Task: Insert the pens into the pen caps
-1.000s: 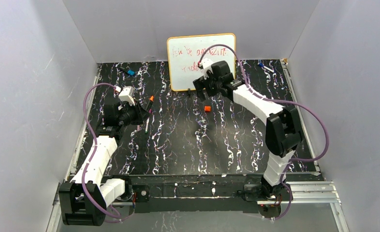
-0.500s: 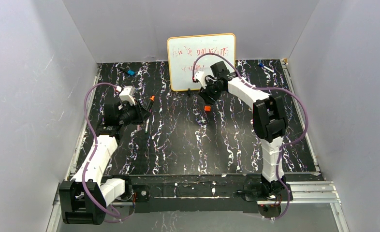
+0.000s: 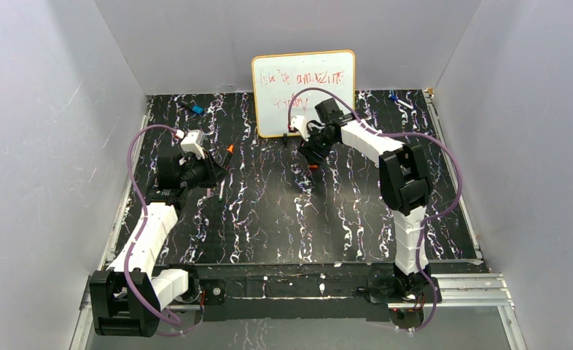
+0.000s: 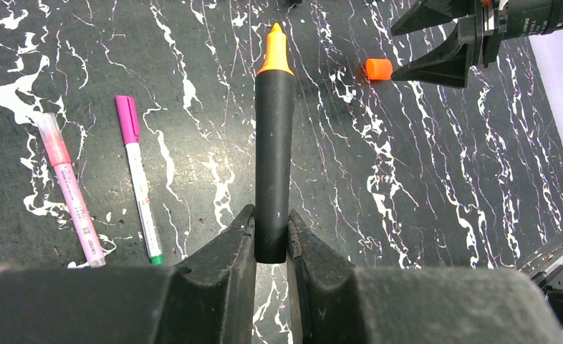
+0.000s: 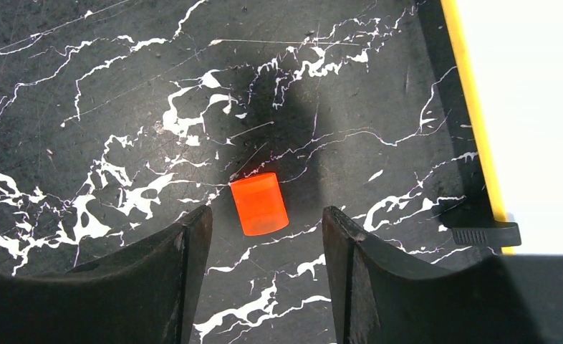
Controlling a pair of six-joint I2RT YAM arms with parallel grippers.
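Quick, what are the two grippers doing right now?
Left gripper: closed, holding the black marker with the orange tip.
Right gripper: open, its fingers either side of the orange cap, not touching it.

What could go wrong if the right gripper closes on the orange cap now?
The orange cap lies on its side inside the open right gripper, roughly midway between the fingers; closing could roll or flick it away. The left gripper grips the black marker only at its rear end, so pushing it into the cap may tilt it.

Black white-veined tabletop [image 3: 269, 219], pale grey walls [image 3: 43, 109], whiteboard [image 3: 305, 73] (red scrawl, perhaps words) behind.
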